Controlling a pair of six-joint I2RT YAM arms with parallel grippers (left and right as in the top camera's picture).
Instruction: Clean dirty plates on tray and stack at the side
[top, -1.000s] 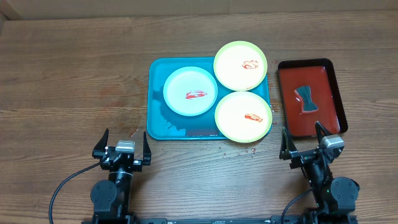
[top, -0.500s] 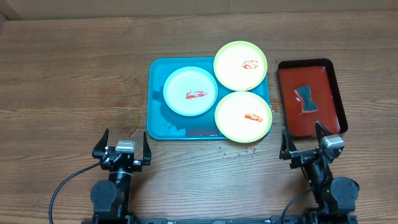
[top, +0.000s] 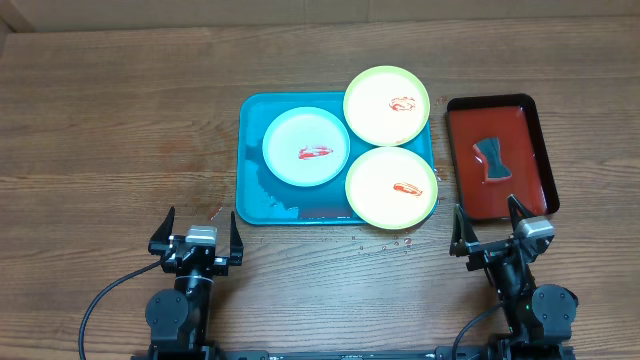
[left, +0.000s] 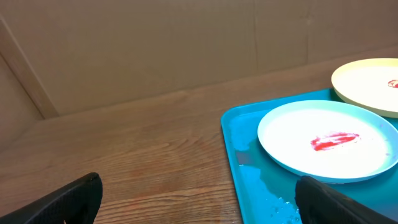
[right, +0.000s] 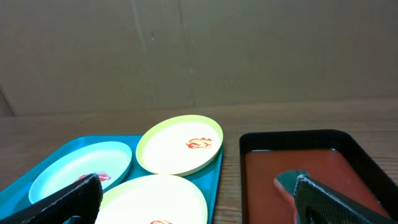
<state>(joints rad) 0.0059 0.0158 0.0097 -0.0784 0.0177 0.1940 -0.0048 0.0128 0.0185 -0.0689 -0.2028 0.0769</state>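
Observation:
The turquoise tray (top: 252, 205) lies at the table's middle and holds three plates with red sauce smears. The pale blue-white plate (top: 306, 147) is on its left; it also shows in the left wrist view (left: 326, 140). One yellow-green plate (top: 387, 104) overhangs the tray's far right rim, the other (top: 391, 187) its near right. Both show in the right wrist view (right: 180, 144) (right: 155, 199). My left gripper (top: 197, 240) is open and empty near the front edge, left of the tray. My right gripper (top: 490, 235) is open and empty in front of the red tray.
A red tray with a black rim (top: 540, 150) stands right of the turquoise tray and holds a grey sponge (top: 491, 159). Water drops lie on the wood (top: 385, 245) by the tray's near edge. A cardboard wall (left: 155, 43) backs the table.

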